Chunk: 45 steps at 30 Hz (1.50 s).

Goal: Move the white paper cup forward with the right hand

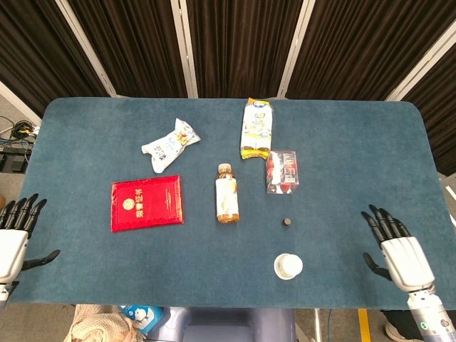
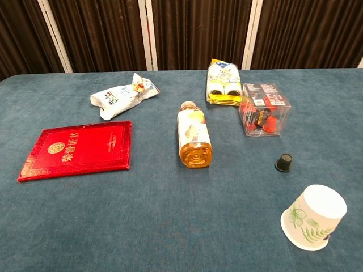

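The white paper cup [image 1: 288, 266] with a green leaf print stands upside down near the table's front edge, right of centre; the chest view shows the cup [image 2: 313, 217] at bottom right. My right hand [image 1: 396, 245] hovers open at the table's right front, well to the right of the cup, fingers spread and pointing away from me. My left hand [image 1: 14, 235] is open off the table's left front corner. Neither hand appears in the chest view.
A small black cap [image 1: 286, 222] lies just beyond the cup. Farther out are a clear box of red items [image 1: 283, 171], a tea bottle on its side [image 1: 226, 194], a yellow snack pack [image 1: 257, 128], a white snack bag [image 1: 169, 144] and a red booklet [image 1: 146, 202].
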### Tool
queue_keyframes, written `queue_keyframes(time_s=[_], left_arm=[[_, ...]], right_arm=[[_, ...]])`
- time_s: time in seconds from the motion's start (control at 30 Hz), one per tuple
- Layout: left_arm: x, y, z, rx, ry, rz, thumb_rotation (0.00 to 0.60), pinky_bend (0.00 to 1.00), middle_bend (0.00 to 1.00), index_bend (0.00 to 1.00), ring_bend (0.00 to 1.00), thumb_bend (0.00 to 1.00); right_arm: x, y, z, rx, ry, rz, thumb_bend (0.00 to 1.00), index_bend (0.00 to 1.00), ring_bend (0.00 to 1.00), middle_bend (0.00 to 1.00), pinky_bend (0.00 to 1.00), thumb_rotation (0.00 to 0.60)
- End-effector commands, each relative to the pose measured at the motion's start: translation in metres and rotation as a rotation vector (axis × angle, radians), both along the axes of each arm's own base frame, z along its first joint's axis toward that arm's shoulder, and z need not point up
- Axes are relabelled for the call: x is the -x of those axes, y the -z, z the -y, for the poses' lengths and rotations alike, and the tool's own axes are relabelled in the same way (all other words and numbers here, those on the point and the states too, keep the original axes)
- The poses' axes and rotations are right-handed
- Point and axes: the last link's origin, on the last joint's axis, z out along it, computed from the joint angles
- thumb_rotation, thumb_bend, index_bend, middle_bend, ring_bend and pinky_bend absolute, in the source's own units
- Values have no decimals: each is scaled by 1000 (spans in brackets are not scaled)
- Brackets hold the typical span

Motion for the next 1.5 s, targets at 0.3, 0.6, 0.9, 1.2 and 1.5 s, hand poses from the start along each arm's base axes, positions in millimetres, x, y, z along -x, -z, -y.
queue_keyframes(time_s=[0.3,0.6,0.9,1.2,1.5], left_arm=[[1,4,0,7,-12,-14,600,8,0,0,0,0],[2,3,1,6,-16,-9,600,8,0,0,0,0],[1,3,1,10,-18,-7,600,8,0,0,0,0],[2,3,1,12,-26,-1,600,8,0,0,0,0],[2,3,0,13,-29,0,600,8,0,0,0,0]], right_arm=[[-33,31,-11,-275,-156,8,346,0,122,52,276,600],[-47,57,-15,-376,-151,-16,346,0,128,59,284,600],[-58,78,-11,-390,-151,-6,346,28,163,91,317,600],[-58,95,-7,-409,-125,-45,346,28,163,91,317,600],[-55,106,-3,-406,-92,-57,346,242,237,168,393,600]])
